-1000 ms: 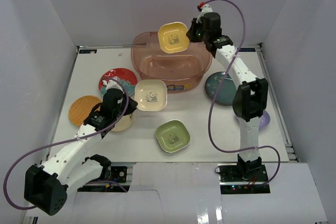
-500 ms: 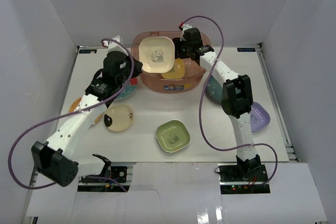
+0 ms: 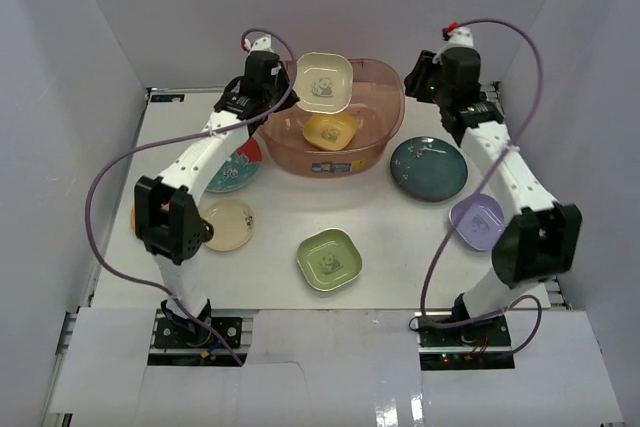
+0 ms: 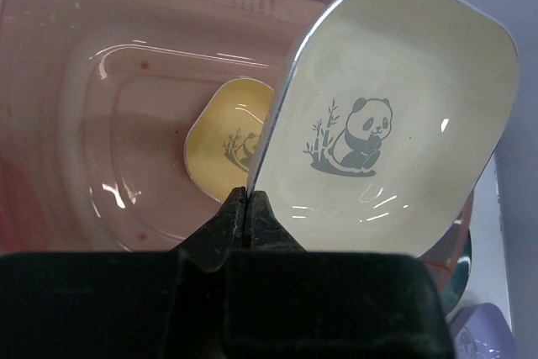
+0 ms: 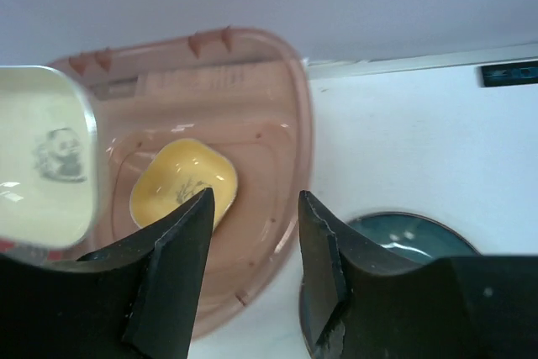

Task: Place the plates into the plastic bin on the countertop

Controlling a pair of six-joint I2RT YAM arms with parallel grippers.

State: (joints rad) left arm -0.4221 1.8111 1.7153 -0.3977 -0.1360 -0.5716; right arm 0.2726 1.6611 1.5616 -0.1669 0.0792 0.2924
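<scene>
Left gripper [image 4: 245, 208]: clamped on the rim of the cream squarish panda plate [image 4: 395, 107], holding it tilted above the translucent reddish-brown oval plastic bin [image 3: 385, 117] at the far middle of the white surface [image 3: 400, 247].
Right gripper [image 5: 255, 199]: jaws parted and empty, hovering by the bin's right rim.
Done: one yellow squarish plate [image 3: 330, 130] lies in the bin.
In hand: the cream plate, not yet released.
Left to do: dark teal round plate [image 3: 428, 168] right of the bin; lavender plate [image 3: 477, 221] near right; green squarish plate [image 3: 329, 259] near middle; cream round plate [image 3: 226, 224] left; red round plate [image 3: 238, 162] left of the bin.
In the way: the left arm covers part of the red plate, and both arms crowd the bin.
</scene>
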